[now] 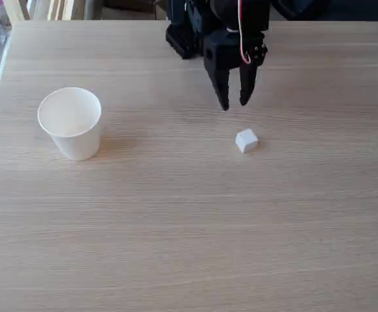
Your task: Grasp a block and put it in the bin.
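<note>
Pale wood table [176, 247]. We see gripper [235, 104] hanging close to block [246, 140], fingers slightly parted, holding nothing. Block lies right of centre; cup [71, 123] stands left, well apart. Grasp, carry and drop all left, we judge.

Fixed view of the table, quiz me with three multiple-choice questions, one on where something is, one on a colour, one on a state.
1. Where does the block lie in the fixed view?
A. inside the cup
B. on the table, right of the cup
C. between the gripper's fingers

2. What colour is the paper cup?
A. red
B. blue
C. white

3. How does the gripper stand?
A. open and empty, above the block
B. shut on the block
C. reaching into the cup

Answers: 1 B, the block sits alone on the wooden table, well right of the cup. 2 C, its wall and inside are plain white. 3 A, a gap shows between the fingertips, and the block lies below them.
</note>
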You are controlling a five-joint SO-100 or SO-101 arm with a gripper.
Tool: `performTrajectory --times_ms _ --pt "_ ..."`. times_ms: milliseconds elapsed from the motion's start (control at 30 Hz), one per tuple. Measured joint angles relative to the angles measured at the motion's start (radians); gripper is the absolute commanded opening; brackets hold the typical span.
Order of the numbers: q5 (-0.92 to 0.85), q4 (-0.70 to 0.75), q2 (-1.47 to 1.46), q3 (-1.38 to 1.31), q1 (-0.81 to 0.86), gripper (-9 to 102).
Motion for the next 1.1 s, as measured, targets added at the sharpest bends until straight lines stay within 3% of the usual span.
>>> performTrajectory --times_ms 433,1100 --pt "0.002 -0.235 -0.242 -0.034 0.002 21" --pt "-0.023 -0.310 -0.408 -0.117 0.025 21"
